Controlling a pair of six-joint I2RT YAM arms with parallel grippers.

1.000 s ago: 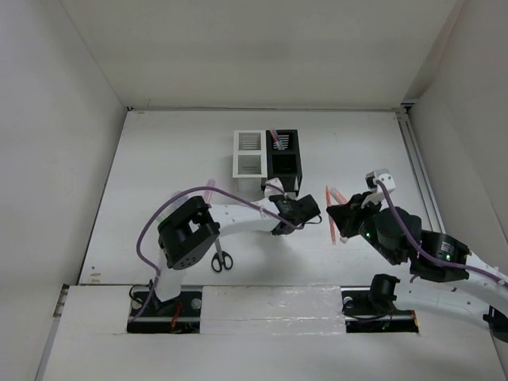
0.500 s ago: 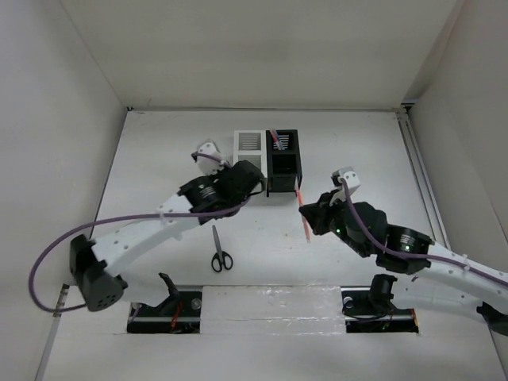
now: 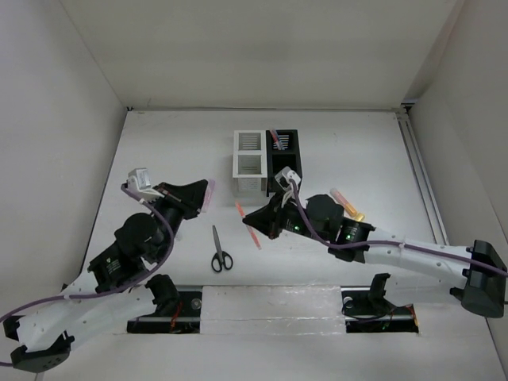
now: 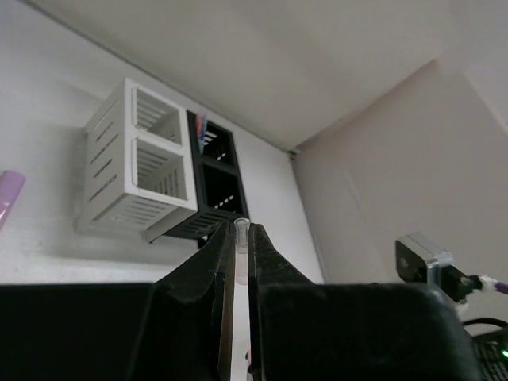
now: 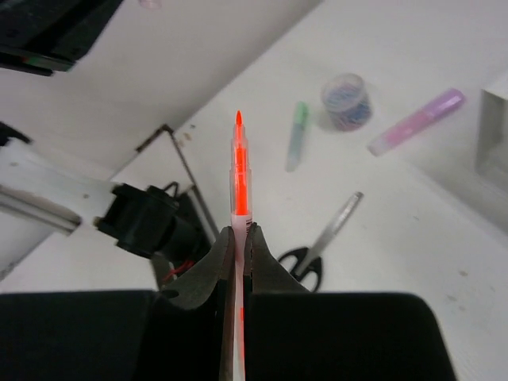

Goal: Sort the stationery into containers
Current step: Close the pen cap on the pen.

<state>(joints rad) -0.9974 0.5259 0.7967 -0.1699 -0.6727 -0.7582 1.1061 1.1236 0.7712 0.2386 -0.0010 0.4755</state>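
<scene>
Quick read, both pincers are loaded rn. Your left pincer [image 4: 237,242] is pressed together on a slim pinkish pen [image 4: 242,227], w/ only the pen's end poking out past the fingertips, in line with the fingers. Your right pincer [image 5: 239,238] is pinching an orange pen [image 5: 239,171] the same way, but with way more of it sticking out ahead of the jaws, tip first. What matters for the drop imo is where the boxes sit. From the left pincer they're straight ahead and a touch to its left, white organizer [image 4: 111,182] on the left side and black organizer [image 4: 218,161] touching it on the right, openings facing up. So that pen's long axis already aims roughly at them. From the right pincer they're off to the side, just a sliver of white at the right edge of its wrist view, and its pen points away from them, towards the scissors [image 5: 313,254], green pen [image 5: 298,135], bluish round piece [image 5: 345,99] and purple highlighter [image 5: 417,123] lying beyond it. From the top cam both pincers look near the boxes, can't tell which is closer tbh. I'd say left only needs to go fwd, then tip the pen upright. Right would need to swing round first, so watch that long pen doesn't clip a wall.
</scene>
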